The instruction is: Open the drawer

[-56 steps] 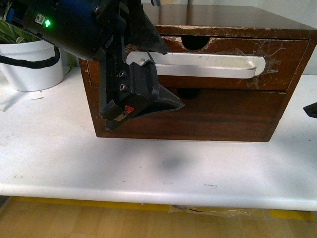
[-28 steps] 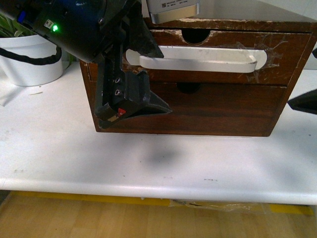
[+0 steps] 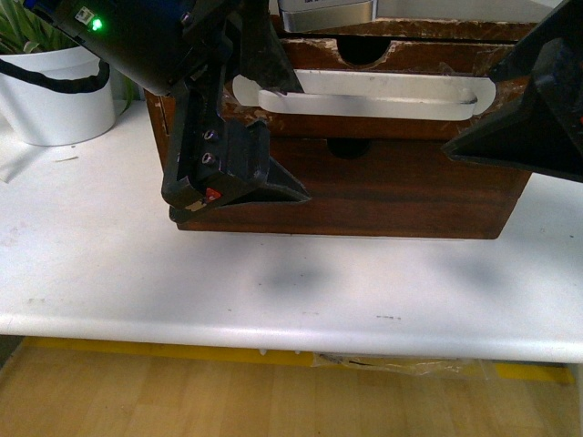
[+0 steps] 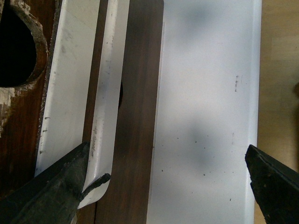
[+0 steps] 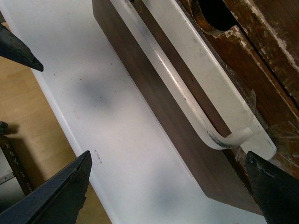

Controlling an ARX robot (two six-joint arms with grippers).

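Left gripper point(image 3: 293, 141) is open, nothing clamped. Its jaws stand wide, one above the other, across the left end of the white handle point(image 3: 373, 94): the upper finger point(image 3: 264, 64) lies over the handle's end and the lower finger point(image 3: 264, 182) sits in front of the plain lower drawer front point(image 3: 410, 191). In the left wrist view one finger point(image 4: 51, 191) is right at the curved end of the handle, touching or just beside it, can't tell which; the other hangs out over the table point(image 3: 273, 291). Right gripper point(image 5: 168, 186) is also spread wide and empty, near the handle's right end but apart from it. The drawer point(image 3: 392, 127) is the upper one in the small wooden cabinet at the back of the table, with a half-round notch point(image 3: 363, 50) in its chipped top edge. Its front looks about flush with the lower front, so I read it as not yet pulled out. Progress: approach done, handle bracketed by the left jaws. Left to do: close on the handle or hook behind it, then pull straight toward the robot. The handle is only taped on, so it may peel under a hard pull.
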